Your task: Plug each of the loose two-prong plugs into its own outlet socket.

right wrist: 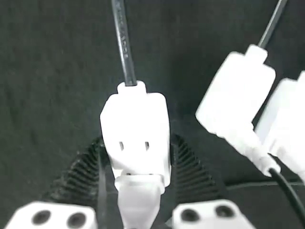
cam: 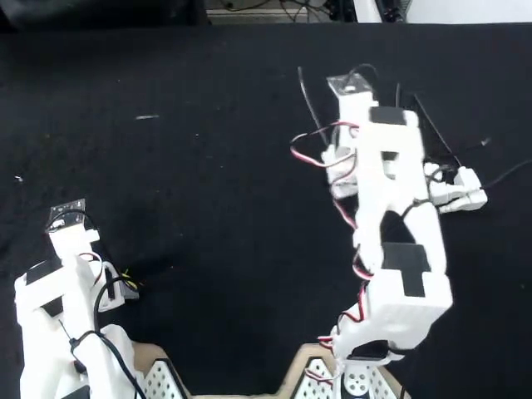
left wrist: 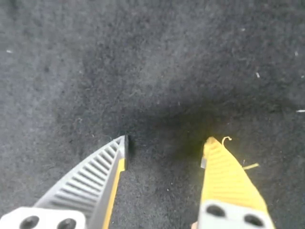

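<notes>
My right jaws are clamped on the socket (right wrist: 136, 119), 1 plug (right wrist: 138, 198) at its mouth (seated? can't tell). Left jaws hang apart over the black surface (left wrist: 143, 57). Next, I reckon: press home squarely.

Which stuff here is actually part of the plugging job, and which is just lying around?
Job:
- slotted white connector on a black cord, held by the right gripper
- second white connector beside it, corded
- third white connector next to that

Lying about:
- black cloth
- yellow thread on a fingertip of the open left gripper, which is over bare cloth
</notes>
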